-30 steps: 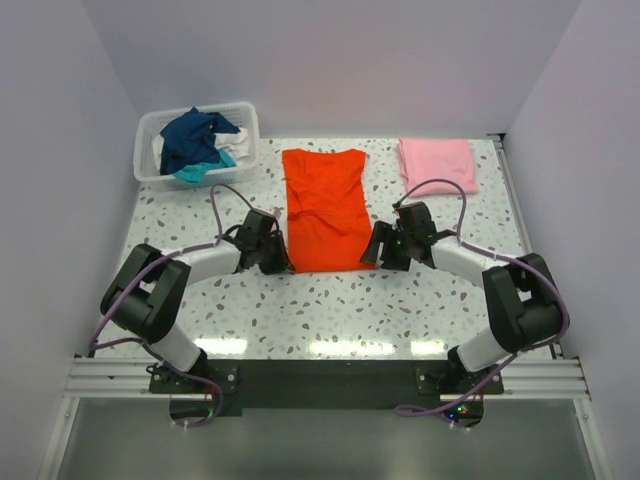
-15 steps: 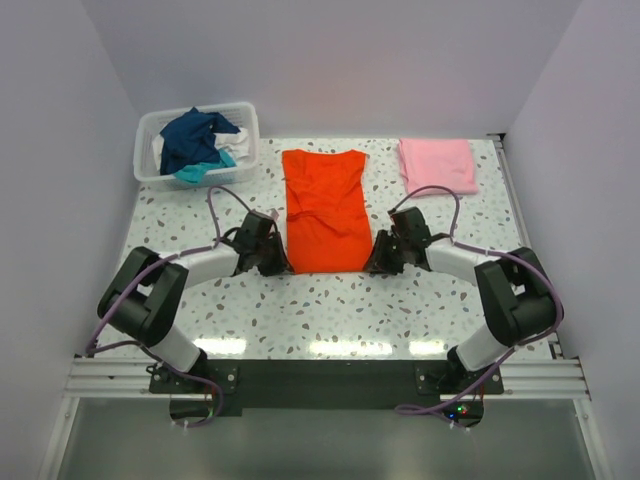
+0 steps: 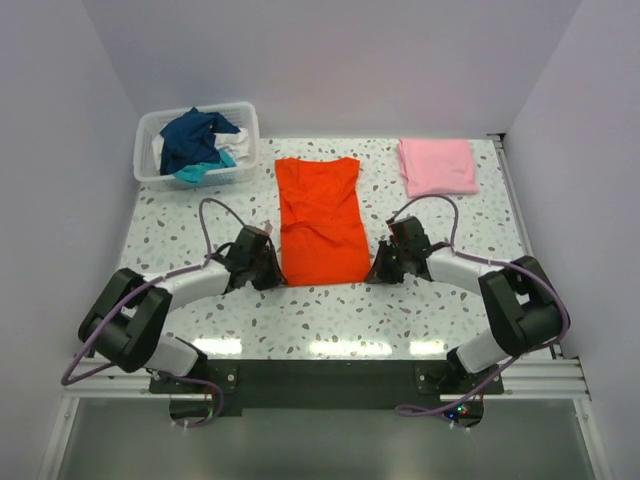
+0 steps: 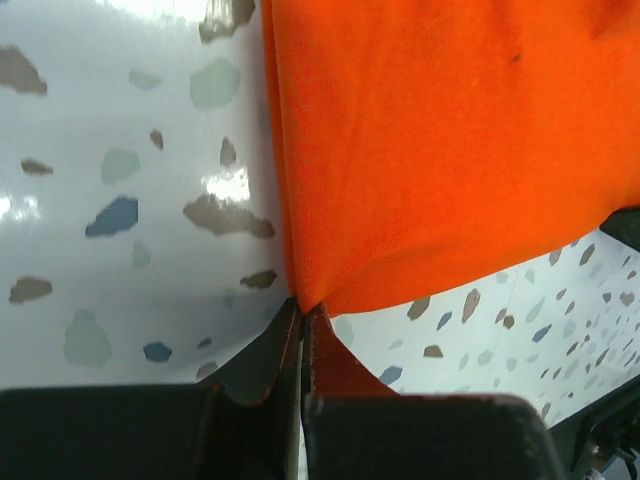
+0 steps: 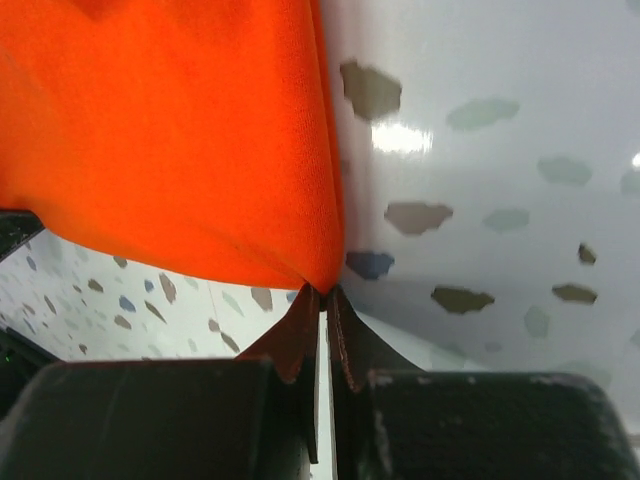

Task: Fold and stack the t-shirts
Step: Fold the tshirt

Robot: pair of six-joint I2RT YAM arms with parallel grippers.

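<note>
Terrazzo table (image 3: 330, 312) under orange-red t-shirt (image 3: 320, 220), hem corners in left gripper (image 4: 302, 312), right gripper (image 5: 322, 293)

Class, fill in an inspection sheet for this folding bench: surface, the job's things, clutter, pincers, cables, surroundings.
Surface: speckled table, glossy.
Job's things: orange shirt lying in the middle; pink shirt folded, far right; heap of shirts, navy, teal and white, unfolded.
Clutter: white basket at far left, holding the heap.
Pincers: left pincer and right pincer each shut on a near corner of the orange shirt.
Cables: purple cables loop above both arms.
Surroundings: plain walls; metal rail at the near edge.
</note>
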